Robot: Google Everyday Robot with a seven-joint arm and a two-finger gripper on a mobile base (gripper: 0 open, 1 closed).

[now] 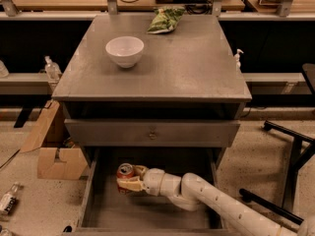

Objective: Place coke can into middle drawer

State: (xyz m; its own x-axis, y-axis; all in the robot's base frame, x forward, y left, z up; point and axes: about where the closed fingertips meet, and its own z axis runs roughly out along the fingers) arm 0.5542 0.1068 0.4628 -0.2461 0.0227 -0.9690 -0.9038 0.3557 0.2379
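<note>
The coke can (125, 172) is a small red-orange can with a silver top. It stands upright inside the open middle drawer (147, 211), near its back left. My gripper (129, 178) reaches in from the lower right on a white arm, and its pale fingers (129, 184) are wrapped around the can's body. The can's base is at or just above the drawer floor; I cannot tell which.
A white bowl (125, 50) and a green snack bag (166, 19) sit on the cabinet top. A shut drawer front with a small knob (152, 132) hangs over the open drawer. A cardboard box (55, 154) and a bottle (9, 198) are on the floor at left; a black chair base (290, 146) at right.
</note>
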